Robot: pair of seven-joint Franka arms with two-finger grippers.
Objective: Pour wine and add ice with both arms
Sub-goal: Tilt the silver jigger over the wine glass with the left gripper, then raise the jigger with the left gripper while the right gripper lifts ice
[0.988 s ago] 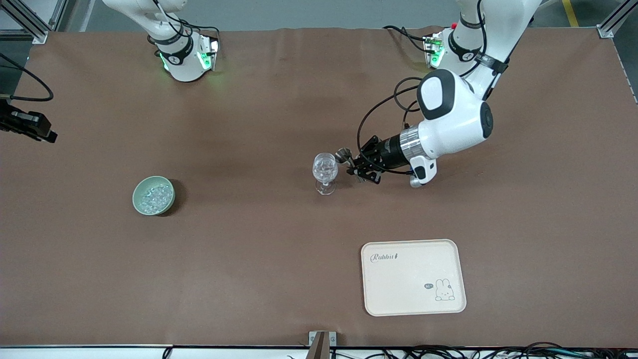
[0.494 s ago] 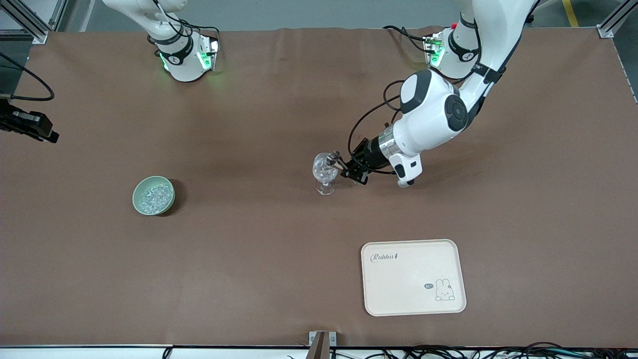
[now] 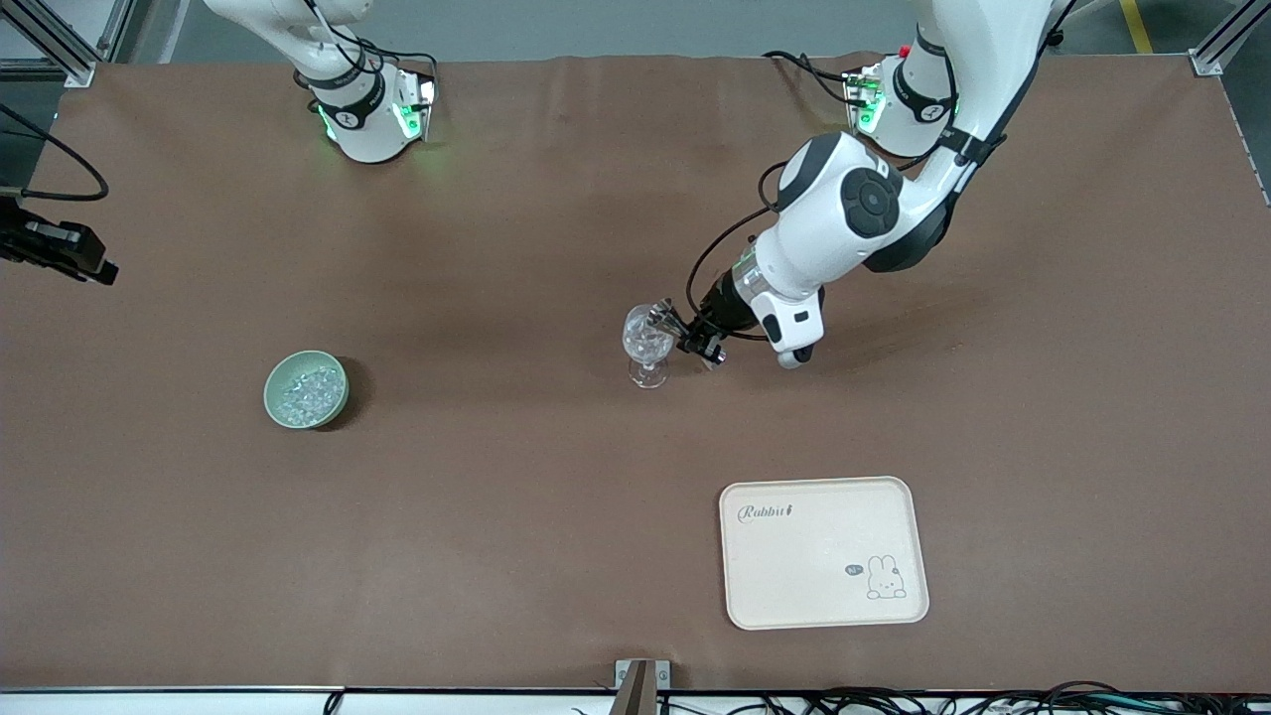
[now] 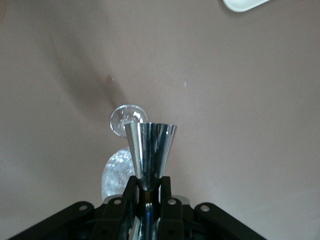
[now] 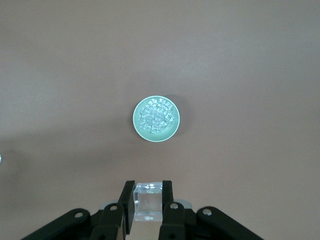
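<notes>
Glassy ice (image 3: 309,388) fills a pale green bowl (image 3: 280,404) toward the right arm's end of the brown table (image 3: 496,516), well apart from the stemmed wine glass (image 3: 647,343) near the middle. The left gripper (image 3: 681,333), clamped on a steel jigger (image 4: 150,152), tips the measure at the glass's rim, the pour apparently under way. The right gripper (image 5: 148,201) hangs high over the table, the bowl in its wrist view; its fingers (image 5: 128,205) are closed on a single clear ice cube (image 5: 148,200). In the front view only a black part at the table's edge by the right arm's end shows. A cream rabbit-print tray (image 3: 894,501) lies near the table's edge closest to the front camera. The risk from here: the jigger sits so close to the rim that any further push could topple the slender glass, or send liquid past the bowl of the glass onto the cloth.
</notes>
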